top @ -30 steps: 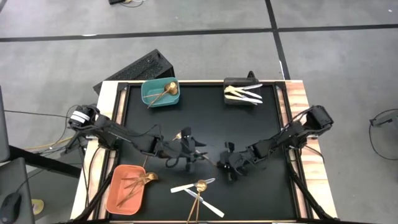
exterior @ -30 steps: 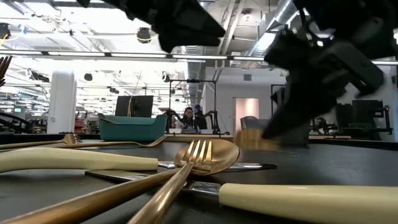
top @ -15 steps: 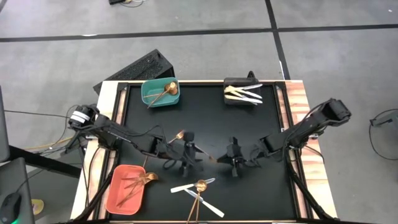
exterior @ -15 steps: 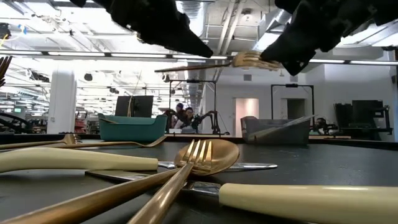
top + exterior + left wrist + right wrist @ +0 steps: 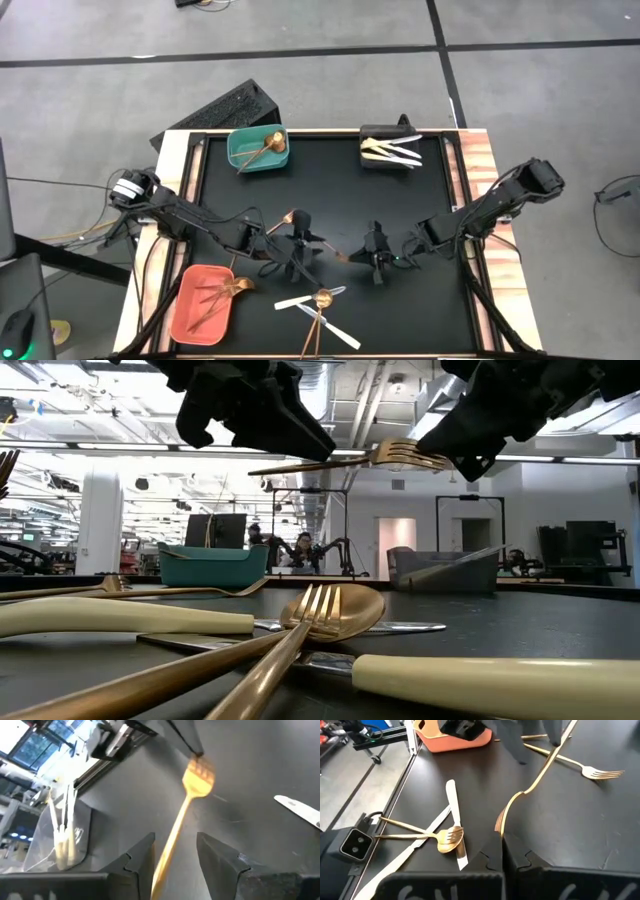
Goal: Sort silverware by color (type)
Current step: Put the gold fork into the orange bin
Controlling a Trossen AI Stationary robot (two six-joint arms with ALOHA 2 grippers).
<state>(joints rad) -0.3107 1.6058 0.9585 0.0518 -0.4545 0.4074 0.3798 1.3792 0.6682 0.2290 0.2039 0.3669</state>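
Two hands on one fork (image 5: 390, 457) | right hand (image 5: 501, 851) clenched on tines | left hand (image 5: 175, 855) grip unclear

bins, a mat and a box around the table

a teal bin (image 5: 256, 150) and a black bin (image 5: 385, 150) sit at the far edge of the black mat (image 5: 340, 195), a salmon bin (image 5: 203, 303) sits at its near left corner, and a dark speckled box lies on the grey floor (image 5: 110, 90) beyond.

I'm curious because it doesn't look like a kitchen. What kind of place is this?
Probably a robotics lab or workshop. Two robot arms pass a gold fork over a black table, and behind it is a big open hall with desks, monitors and bare ceiling pipes.
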